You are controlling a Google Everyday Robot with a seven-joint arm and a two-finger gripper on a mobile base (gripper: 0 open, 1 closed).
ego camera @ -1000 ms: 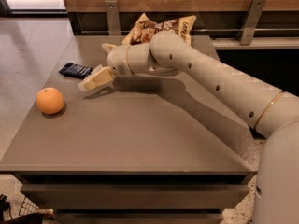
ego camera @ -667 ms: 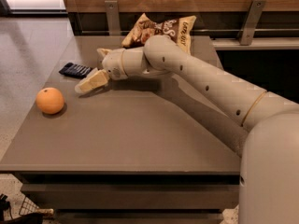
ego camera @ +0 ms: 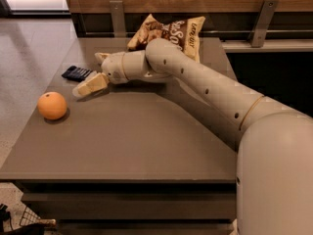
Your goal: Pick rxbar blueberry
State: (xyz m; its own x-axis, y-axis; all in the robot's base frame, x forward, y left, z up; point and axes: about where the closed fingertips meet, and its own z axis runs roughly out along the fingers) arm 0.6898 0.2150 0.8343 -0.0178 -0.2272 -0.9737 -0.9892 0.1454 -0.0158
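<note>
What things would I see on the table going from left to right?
orange → rxbar blueberry → chip bag. The tool, open, hangs right by the bar, so its place is unclear.

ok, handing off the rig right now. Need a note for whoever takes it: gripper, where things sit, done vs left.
Gripper: low over the table's far-left part, just right of the rxbar blueberry. Nothing visibly held, and I cannot tell whether it touches the bar.
rxbar blueberry: flat on the table near its left edge, not lifted.
Others: orange at front-left, chip bag at the back edge behind the arm.
Done: gripper is at the bar.
Left: grasp the bar and lift it, staying off the orange.
</note>
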